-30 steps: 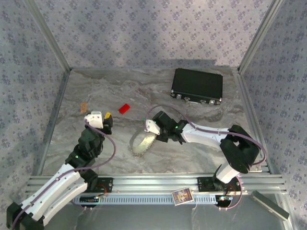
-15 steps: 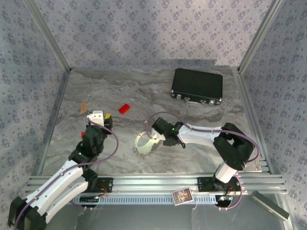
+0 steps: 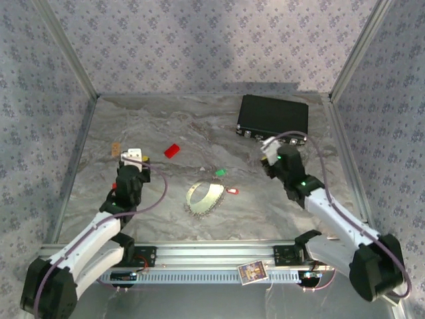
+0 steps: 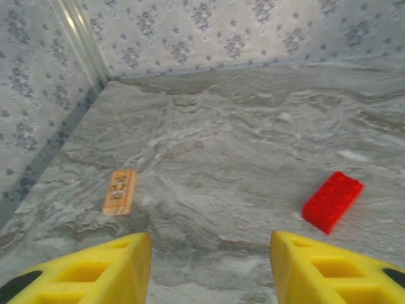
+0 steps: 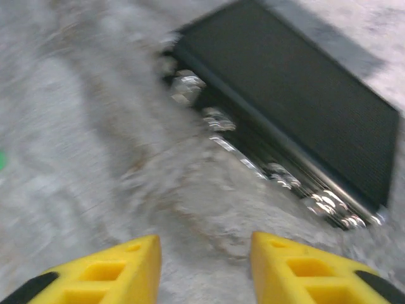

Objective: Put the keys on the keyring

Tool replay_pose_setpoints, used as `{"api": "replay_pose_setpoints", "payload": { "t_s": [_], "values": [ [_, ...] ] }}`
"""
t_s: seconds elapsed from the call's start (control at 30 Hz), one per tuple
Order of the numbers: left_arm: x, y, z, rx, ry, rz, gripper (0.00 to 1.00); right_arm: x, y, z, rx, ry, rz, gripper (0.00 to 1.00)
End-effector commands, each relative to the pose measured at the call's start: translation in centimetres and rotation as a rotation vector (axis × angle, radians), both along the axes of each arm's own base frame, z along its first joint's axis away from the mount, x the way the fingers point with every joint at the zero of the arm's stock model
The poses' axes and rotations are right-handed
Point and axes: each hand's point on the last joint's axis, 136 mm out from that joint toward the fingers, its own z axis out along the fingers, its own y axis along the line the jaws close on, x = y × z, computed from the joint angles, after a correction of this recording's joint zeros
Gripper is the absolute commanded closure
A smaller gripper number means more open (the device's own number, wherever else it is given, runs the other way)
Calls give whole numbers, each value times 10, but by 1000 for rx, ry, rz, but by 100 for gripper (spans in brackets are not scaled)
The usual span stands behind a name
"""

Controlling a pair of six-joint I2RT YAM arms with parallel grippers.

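The left fingers (image 4: 104,272) are yellow and spread wide, with bare desk (image 4: 215,158) between them and nothing pinched. Just their tips show, cut off by the lower edge of the left wrist view. Ahead of them to the right lies a red block (image 4: 332,201), and ahead to the left a small tan tag (image 4: 119,191); its markings are too small to read. Neither touches the fingers. Beyond these the desk runs open to the patterned back wall (image 4: 209,31) and the metal corner post (image 4: 79,38).

The right fingers (image 5: 95,275) are also spread and hold nothing. The right wrist view is smeared, so detail is poor. The black box (image 5: 297,120) lies ahead of them, its silvery fittings on the near side hard to make out. A green speck (image 5: 2,159) is cut by the left edge; what it is cannot be told there.

From above, the keyring (image 3: 202,197) lies in the middle of the desk between the two arms, well apart from both sets of fingers, its beaded chain (image 3: 199,210) along its near side. The green key (image 3: 220,173) lies just beyond it, the red key (image 3: 232,191) just beside its right side. Whether either touches or threads the ring is too fine to tell. Open desk surrounds the ring on all sides, and the box sits near the far right corner.
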Motion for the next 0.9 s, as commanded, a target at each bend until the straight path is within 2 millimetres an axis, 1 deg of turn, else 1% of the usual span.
{"api": "replay_pose_setpoints", "payload": {
  "t_s": [0.0, 0.07, 0.1, 0.13, 0.17, 0.2, 0.23, 0.3, 0.33, 0.37, 0.47, 0.5, 0.53, 0.6, 0.63, 0.67, 0.7, 0.73, 0.77, 0.8, 0.87],
  "values": [
    [12, 13, 2, 10, -44, 24, 48, 14, -57, 8, 222, -204, -256, 47],
    [19, 21, -3, 0, -43, 38, 47, 15, -97, -5, 277, -263, -377, 47],
    [22, 23, -7, -2, -39, 32, 47, 17, -109, -15, 306, -253, -409, 47],
    [25, 24, -10, -4, -37, 25, 46, 19, -114, -24, 320, -234, -418, 47],
    [28, 26, -15, -3, -32, 19, 46, 23, -115, -37, 315, -203, -408, 47],
    [31, 26, -21, 0, -24, 6, 46, 28, -113, -45, 308, -191, -392, 47],
    [33, 28, -26, 0, -17, 5, 45, 34, -113, -45, 305, -197, -395, 49],
    [39, 34, -37, -7, -12, 13, 45, 44, -101, -43, 313, -208, -325, 49],
    [42, 36, -42, -9, -8, 14, 45, 48, -97, -46, 313, -201, -299, 49],
    [46, 37, -41, -8, -20, 18, 45, 53, -96, -54, 307, -167, -297, 50],
    [57, 27, -41, -23, -34, -55, 44, 58, -96, -77, 318, -163, -295, 50],
    [62, 24, -44, -26, -29, -80, 44, 62, -97, -74, 320, -178, -300, 50],
    [65, 23, -48, -20, -19, -87, 44, 61, -99, -80, 318, -129, -312, 49],
    [72, 21, -61, -15, -4, -107, 44, 68, -101, -80, 337, -100, -315, 49],
    [75, 25, -63, -25, -8, -86, 44, 68, -102, -83, 334, -77, -326, 48],
    [75, 29, -69, -51, 10, -88, 43, 70, -103, -81, 335, -86, -327, 47],
    [78, 27, -74, -65, 16, -116, 42, 70, -104, -80, 336, -94, -330, 47],
    [82, 25, -72, -68, 6, -133, 41, 69, -104, -81, 332, -88, -335, 47],
    [85, 25, -75, -72, 45, -134, 39, 70, -104, -80, 333, -93, -334, 47],
    [87, 26, -77, -79, 75, -130, 38, 70, -104, -81, 331, -89, -337, 47],
    [91, 41, -77, -101, 76, -52, 34, 69, -104, -81, 332, -89, -336, 46]
  ]
}}
